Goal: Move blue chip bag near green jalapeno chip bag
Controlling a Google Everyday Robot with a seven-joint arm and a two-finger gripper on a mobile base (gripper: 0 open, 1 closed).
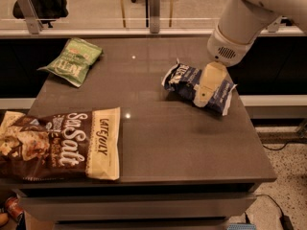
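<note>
The blue chip bag [183, 77] lies crinkled on the right side of the dark table [163, 143]. The green jalapeno chip bag [74, 60] lies flat at the table's far left, well apart from it. My gripper [205, 91] hangs from the white arm [242, 20] that comes in from the upper right. It is right over the middle of the blue bag and covers part of it. I cannot tell whether it touches the bag.
A large brown-and-cream "Sea Salt" bag [62, 143] lies at the front left, overhanging the table's left edge. A glass rail with metal posts [153, 8] runs behind the table. The table's right edge is close to the blue bag.
</note>
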